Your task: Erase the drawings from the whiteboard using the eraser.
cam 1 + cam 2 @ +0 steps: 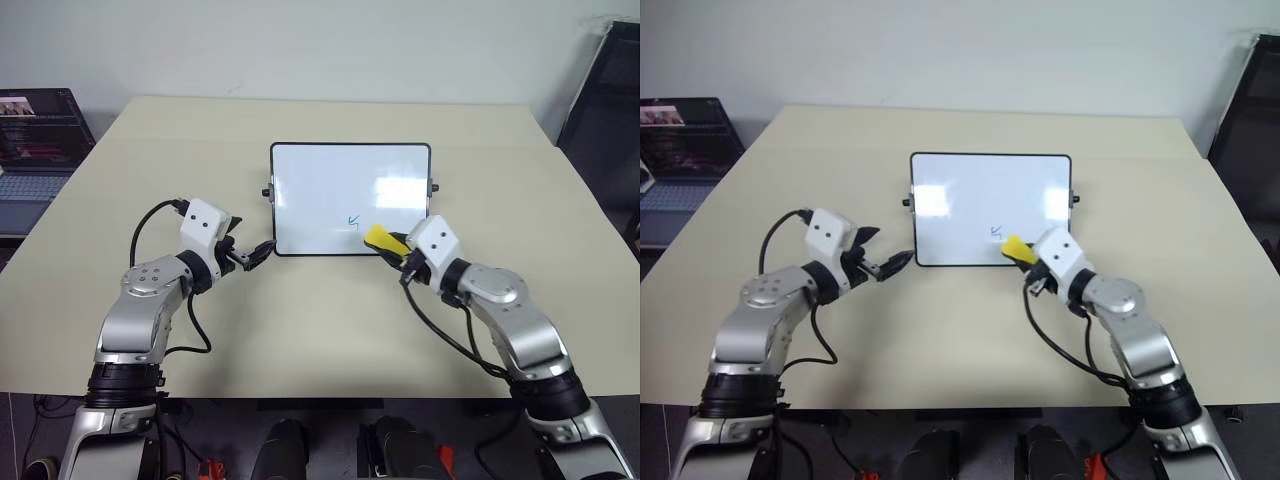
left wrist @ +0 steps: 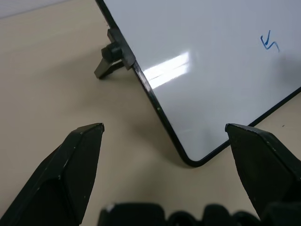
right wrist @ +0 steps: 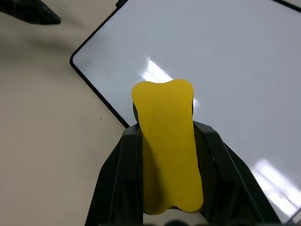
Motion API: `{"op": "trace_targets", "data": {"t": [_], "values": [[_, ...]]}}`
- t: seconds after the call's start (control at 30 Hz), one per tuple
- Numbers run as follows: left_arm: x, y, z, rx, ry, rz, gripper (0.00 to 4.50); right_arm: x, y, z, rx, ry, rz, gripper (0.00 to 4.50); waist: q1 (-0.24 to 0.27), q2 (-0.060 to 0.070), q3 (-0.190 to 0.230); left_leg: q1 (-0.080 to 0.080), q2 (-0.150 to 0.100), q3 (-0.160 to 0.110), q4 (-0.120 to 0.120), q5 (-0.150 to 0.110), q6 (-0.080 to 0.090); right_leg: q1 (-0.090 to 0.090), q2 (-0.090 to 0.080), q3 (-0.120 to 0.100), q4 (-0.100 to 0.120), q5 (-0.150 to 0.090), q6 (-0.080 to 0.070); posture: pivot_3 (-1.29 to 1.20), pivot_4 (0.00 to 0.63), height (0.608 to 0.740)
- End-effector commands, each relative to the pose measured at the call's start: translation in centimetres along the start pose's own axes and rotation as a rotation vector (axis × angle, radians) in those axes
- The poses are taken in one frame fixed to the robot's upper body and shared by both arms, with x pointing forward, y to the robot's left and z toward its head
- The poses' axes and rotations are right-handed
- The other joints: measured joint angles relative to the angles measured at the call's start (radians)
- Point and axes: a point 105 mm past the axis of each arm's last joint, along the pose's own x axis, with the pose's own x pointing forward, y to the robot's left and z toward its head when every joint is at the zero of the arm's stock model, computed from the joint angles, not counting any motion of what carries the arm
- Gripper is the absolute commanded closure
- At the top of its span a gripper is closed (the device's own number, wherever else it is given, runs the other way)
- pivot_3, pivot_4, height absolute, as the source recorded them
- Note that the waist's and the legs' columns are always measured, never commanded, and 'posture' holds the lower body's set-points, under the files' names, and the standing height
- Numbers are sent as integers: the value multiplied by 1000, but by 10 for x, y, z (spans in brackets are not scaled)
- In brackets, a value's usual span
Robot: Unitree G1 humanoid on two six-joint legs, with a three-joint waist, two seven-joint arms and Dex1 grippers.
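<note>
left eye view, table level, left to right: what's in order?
laptop → left gripper, open at the whiteboard's near left corner → whiteboard → blue drawing → yellow eraser held in the right gripper

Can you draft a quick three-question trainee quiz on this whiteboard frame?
1. True or false: the right gripper is shut on the yellow eraser.
2. How many blue drawings are visible on the whiteboard? A) none B) one C) three
3. Fill in: the left gripper has its fingers ____, set near the whiteboard's near-left corner.

Key:
1. True; the eraser sits clamped between the two fingers, over the board's near edge.
2. B; one blue drawing shows, just left of the eraser.
3. Open; nothing is between the fingers.
</note>
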Motion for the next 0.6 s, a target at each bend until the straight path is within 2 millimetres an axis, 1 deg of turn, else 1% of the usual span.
{"op": "trace_targets", "data": {"t": [0.03,0.17,0.27,0.4,0.5,0.6], "values": [[3,-2,13,79,-30,-35,0,15,-5,14,-79,-32,-6,3399,2,0,0,0,0,0,0,0,0,0,0,0,0,0,0,0,150,740],[8,-17,17,143,-26,-131,0,38,-13,24,-129,-32,-5,3399,1,0,0,0,0,0,0,0,0,0,0,0,0,0,0,0,150,740],[9,-30,20,171,-26,-198,0,54,-25,23,-155,-12,-41,3399,1,0,0,0,0,0,0,0,0,0,0,-1,1,0,0,0,150,740],[9,-38,22,181,-24,-236,0,66,-34,22,-193,7,-69,3399,2,0,0,0,0,0,0,0,0,0,0,0,0,0,0,0,150,740],[8,-39,23,182,-26,-236,0,70,-33,13,-227,50,-61,3399,1,0,0,0,0,0,0,0,0,0,-1,0,0,0,-1,0,150,740],[8,-41,28,177,-41,-237,0,67,-28,-8,-248,139,-1,3399,1,0,0,0,0,0,1,0,0,0,0,0,2,0,-1,0,150,740]]}}
